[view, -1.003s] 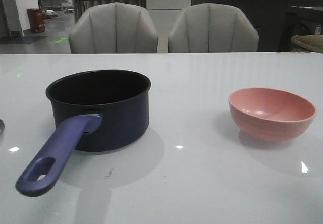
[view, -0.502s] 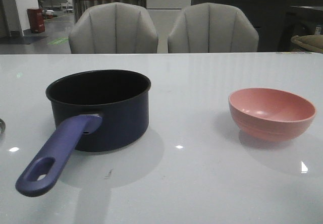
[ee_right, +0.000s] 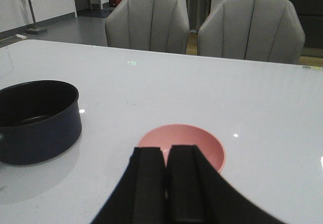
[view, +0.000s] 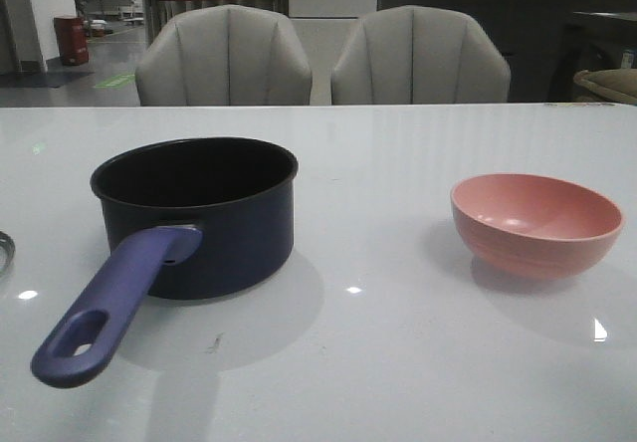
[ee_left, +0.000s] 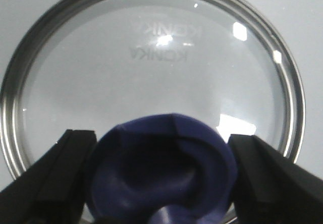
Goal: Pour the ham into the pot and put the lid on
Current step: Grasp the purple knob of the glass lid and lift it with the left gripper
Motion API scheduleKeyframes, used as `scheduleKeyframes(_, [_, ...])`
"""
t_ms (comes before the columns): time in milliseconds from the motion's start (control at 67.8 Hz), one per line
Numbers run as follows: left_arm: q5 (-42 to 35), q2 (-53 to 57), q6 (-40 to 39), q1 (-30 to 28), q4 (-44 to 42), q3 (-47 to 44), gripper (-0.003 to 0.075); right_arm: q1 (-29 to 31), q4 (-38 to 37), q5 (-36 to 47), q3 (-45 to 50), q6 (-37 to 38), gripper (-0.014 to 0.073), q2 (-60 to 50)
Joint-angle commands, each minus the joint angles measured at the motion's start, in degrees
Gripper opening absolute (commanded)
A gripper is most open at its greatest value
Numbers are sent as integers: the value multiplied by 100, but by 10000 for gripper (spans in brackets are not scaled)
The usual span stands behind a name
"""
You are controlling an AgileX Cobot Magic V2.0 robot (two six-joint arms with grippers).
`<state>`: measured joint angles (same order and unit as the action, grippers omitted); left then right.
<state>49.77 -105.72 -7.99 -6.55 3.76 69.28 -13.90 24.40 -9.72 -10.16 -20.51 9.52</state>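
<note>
The dark navy pot (view: pixel 199 218) stands left of centre on the white table, its purple-blue handle (view: pixel 109 303) pointing toward me; it also shows in the right wrist view (ee_right: pixel 38 128). The glass lid (ee_left: pixel 151 67) lies flat under my left gripper (ee_left: pixel 161 143), whose fingers press both sides of its dark-blue knob (ee_left: pixel 161 173). Only a sliver of the lid's rim (view: pixel 5 248) shows at the front view's left edge. My right gripper (ee_right: pixel 166 153) is shut and empty, above the near side of the pink bowl (ee_right: pixel 202 141). The ham is hidden.
The pink bowl (view: pixel 537 225) sits at the right of the table (view: pixel 378 362), apart from the pot. Two grey chairs (view: pixel 224 59) stand behind the far edge. Neither arm shows in the front view.
At the front view's left edge, more of the lid's rim shows now than before. Pot and bowl have not moved.
</note>
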Motion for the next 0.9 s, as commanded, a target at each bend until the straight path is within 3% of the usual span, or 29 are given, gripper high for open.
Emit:
scheduleKeyframes(0, [-151, 240, -68, -7, 43, 170, 365, 0, 41, 416, -155, -72, 149, 52])
scheduleKeyframes(207, [-151, 240, -68, -7, 43, 170, 239, 0, 41, 416, -155, -72, 149, 52])
scheduleKeyframes(885, [47, 525, -41, -7, 54, 532, 225, 0, 41, 416, -155, -72, 149, 52])
